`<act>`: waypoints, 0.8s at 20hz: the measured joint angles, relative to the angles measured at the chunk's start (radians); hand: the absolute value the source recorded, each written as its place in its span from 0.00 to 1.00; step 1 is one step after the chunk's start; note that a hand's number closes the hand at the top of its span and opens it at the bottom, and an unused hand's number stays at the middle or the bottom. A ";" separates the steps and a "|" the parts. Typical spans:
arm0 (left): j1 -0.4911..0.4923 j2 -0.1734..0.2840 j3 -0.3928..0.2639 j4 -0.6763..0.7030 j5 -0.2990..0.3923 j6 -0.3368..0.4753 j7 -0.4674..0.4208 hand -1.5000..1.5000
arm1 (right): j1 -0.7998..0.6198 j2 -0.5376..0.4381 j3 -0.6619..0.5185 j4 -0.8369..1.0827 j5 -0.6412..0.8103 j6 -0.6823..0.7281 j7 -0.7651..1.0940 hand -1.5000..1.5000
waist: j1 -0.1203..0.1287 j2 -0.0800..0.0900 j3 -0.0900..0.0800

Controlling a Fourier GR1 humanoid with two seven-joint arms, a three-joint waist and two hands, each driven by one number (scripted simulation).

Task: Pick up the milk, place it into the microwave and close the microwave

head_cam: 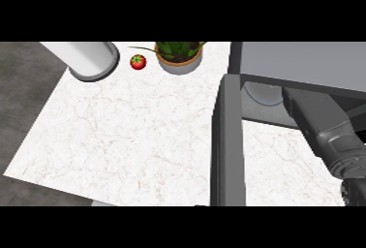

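1. Counter [121, 131] fills the middle; microwave [307, 63] at 2 o'clock, door [227, 145] open.
2. Right arm [325, 131] reaches inside; can't tell what the fingers are doing, hand hidden.
3. Milk's not visible, guessing it's inside by the turntable [263, 94].
4. Next up: pull out, swing the door shut.

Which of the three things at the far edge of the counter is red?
The small round tomato is red. It lies between the white cylinder on its left and the potted plant on its right.
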 measured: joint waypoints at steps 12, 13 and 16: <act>0.005 -0.025 -0.056 0.022 -0.043 -0.014 0.017 0.00 | -0.024 0.037 -0.011 -0.007 -0.009 -0.098 -0.027 0.00 | -0.030 0.003 -0.002; 0.007 -0.029 -0.060 0.029 -0.046 -0.019 0.016 0.00 | -0.026 0.041 -0.013 -0.006 -0.010 -0.107 -0.027 0.00 | -0.035 0.003 -0.004; 0.017 -0.051 -0.074 0.029 -0.065 -0.026 0.011 0.00 | -0.029 0.048 -0.002 0.005 0.002 -0.107 -0.028 0.00 | -0.046 -0.002 -0.008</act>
